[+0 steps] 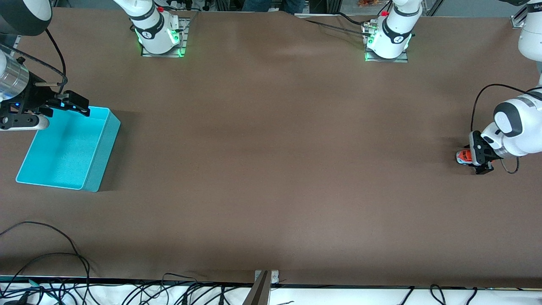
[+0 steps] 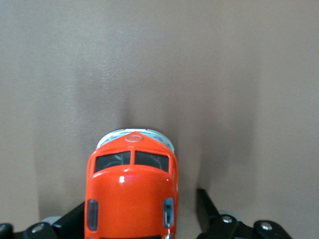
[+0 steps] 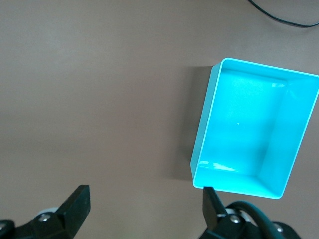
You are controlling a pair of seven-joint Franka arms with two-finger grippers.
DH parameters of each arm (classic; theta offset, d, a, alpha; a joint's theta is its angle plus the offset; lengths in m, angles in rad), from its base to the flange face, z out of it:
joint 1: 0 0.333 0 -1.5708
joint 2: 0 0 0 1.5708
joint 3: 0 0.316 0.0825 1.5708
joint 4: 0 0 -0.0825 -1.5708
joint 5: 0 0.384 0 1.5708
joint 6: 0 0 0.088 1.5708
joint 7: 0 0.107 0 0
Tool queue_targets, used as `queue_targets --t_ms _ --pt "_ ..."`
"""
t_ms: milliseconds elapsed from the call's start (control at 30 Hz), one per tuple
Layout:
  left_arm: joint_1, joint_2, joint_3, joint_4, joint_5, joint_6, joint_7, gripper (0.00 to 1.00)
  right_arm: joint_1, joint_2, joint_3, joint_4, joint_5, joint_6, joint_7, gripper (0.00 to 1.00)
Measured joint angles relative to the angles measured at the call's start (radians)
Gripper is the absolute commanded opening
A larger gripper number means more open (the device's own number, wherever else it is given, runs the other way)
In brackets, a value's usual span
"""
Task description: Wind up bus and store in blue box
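**Bus on the table between parted fingers, box apart at the right arm's end**

The bus (image 2: pixel 131 191) sits on the brown table (image 1: pixel 271 169) at the left arm's end, its orange body and dark windscreen pointing away from the wrist. The left gripper (image 1: pixel 477 157) is down at table level around it. In the left wrist view one finger lies close against one flank of the bus, though contact there cannot be judged, while the other finger (image 2: pixel 208 209) stands clear of the other flank with bare table showing in the gap. The jaws are parted, not clamped on the toy. In the front view only the bus's orange and white end pokes out from the gripper on the side toward the right arm's end.

The blue box (image 1: pixel 101 146) rests on the table well apart from the bus, at the right arm's end, open side up, and nothing shows inside it.

The right gripper (image 1: pixel 72 103) hangs in the air over the edge of the box that lies farther from the front camera, fingers spread wide and holding nothing; that arm waits. In its wrist view the box's interior and rim lie just past the fingertips (image 3: pixel 77 199).

Loose black cables (image 1: pixel 51 254) trail along the table edge nearest the front camera.
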Motion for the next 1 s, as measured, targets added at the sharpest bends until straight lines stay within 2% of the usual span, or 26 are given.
queue_targets --t_ms 367,1001 --pt "-0.040 -0.032 -0.025 0.133 0.000 -0.251 -0.061 1.00 0.000 0.000 0.000 0.000 0.000 0.000 0.000 1.00" --pt "-0.183 -0.205 -0.027 0.154 0.000 -0.437 -0.359 1.00 0.000 0.000 0.000 0.000 0.000 0.000 0.000 1.00"
